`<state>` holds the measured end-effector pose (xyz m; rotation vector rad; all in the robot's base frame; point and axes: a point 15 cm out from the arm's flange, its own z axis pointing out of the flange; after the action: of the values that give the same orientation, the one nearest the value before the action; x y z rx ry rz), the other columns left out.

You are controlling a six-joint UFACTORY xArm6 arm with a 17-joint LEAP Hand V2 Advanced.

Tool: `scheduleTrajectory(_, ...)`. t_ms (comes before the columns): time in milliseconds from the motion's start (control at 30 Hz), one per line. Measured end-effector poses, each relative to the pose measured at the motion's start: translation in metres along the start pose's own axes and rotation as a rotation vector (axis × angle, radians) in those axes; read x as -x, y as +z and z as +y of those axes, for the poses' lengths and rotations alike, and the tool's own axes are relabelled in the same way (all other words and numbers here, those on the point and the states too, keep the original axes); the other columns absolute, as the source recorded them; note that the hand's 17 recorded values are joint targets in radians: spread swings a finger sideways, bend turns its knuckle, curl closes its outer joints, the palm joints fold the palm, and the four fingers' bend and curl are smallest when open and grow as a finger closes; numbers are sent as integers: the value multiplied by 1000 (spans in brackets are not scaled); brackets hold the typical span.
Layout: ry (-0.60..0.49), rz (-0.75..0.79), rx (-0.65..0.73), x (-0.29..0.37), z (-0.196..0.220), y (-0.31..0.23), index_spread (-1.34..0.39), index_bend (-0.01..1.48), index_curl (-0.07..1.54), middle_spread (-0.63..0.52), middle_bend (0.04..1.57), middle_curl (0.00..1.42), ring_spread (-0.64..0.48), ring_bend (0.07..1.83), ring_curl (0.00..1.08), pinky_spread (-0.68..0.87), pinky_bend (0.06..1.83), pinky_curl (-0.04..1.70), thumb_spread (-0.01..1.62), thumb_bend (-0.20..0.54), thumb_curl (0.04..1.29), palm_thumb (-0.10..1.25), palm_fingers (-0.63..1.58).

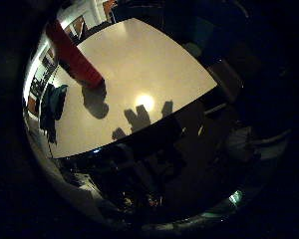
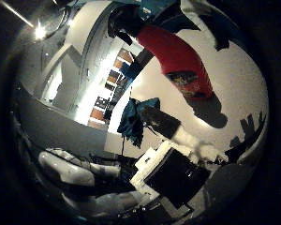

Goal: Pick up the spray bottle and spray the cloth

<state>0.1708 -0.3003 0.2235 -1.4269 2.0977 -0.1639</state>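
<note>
On the white table (image 1: 154,64) in the little finger side view, going left to right: the dark teal cloth (image 1: 52,107) lies bunched at the far left, near the table's edge. Just beside it, in the upper left of the frame, the red spray bottle (image 1: 72,57) stands on the tabletop, its foot resting on the surface and throwing a dark shadow toward the frame's middle. Further right the tabletop is bare but for a bright spot of reflected light and several blocky shadows near the front edge. Beyond that edge, in the lower half of the frame, the floor is dim and its contents are hard to make out.

The thumb side view, again left to right, shows a lit room with a white wall at the left, the cloth at the centre, and the bottle at the upper right, large and close to the palm, with a coloured label near its foot. White and black parts of the hand (image 2: 171,171) reach in from the lower middle. Whether its fingers are spread or curled, I cannot tell; nothing of the bottle shows between them.
</note>
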Motion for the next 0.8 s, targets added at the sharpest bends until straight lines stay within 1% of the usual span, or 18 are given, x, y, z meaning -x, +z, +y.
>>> scheduleTrajectory(800,-1,1,11,-1,3,1,-363,256,839,-36,194,456,19,257,384,340,204,287,1081,-23,307,548,488)
